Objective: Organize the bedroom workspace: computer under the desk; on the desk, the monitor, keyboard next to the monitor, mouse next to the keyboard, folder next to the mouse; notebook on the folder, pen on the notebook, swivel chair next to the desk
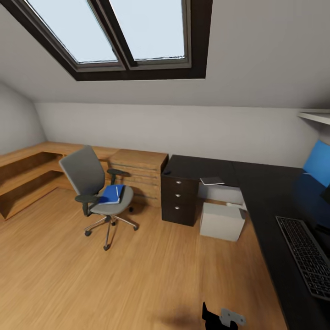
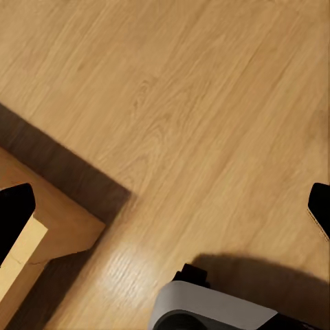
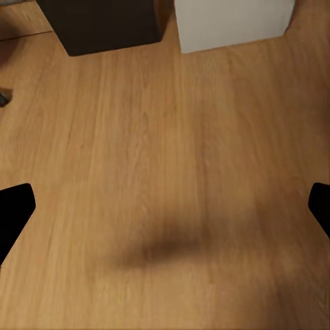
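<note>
Folder (image 1: 110,194) sits flat on the swivel chair (image 1: 94,190) seat, well apart from the surface (image 1: 270,192); a slim white stick that reads as the pen (image 1: 117,190) lies on top of it, too small to be sure. Notebook (image 1: 211,180) looks to be the pale sheet on the far arm of the surface, above the computer (image 1: 222,221), which stands on the floor (image 1: 137,275) beside the black drawer unit (image 1: 179,199), half tucked under. Keyboard (image 1: 306,255) is already on the near arm of the surface; monitor barely shows at the frame edge, can't confirm its pose. Handling guess: folder is light, stiff, thin, slick cover, lying flush on soft upholstery, so top-down pinch has nothing to bite; better to take an overhanging edge toward the seat front, or slide it to the rim first. Anything loose on top will roll off if it tilts, so lift it level or clear the pen first. Chair rolls on casters and swivels, so pushing down will move it. Left fingers (image 2: 317,207) and right fingers (image 3: 319,203) are both spread wide over bare floor, holding nothing; left wrist view also catches the corner of a wooden shelf (image 2: 48,234) and the robot base (image 2: 206,309)
</note>
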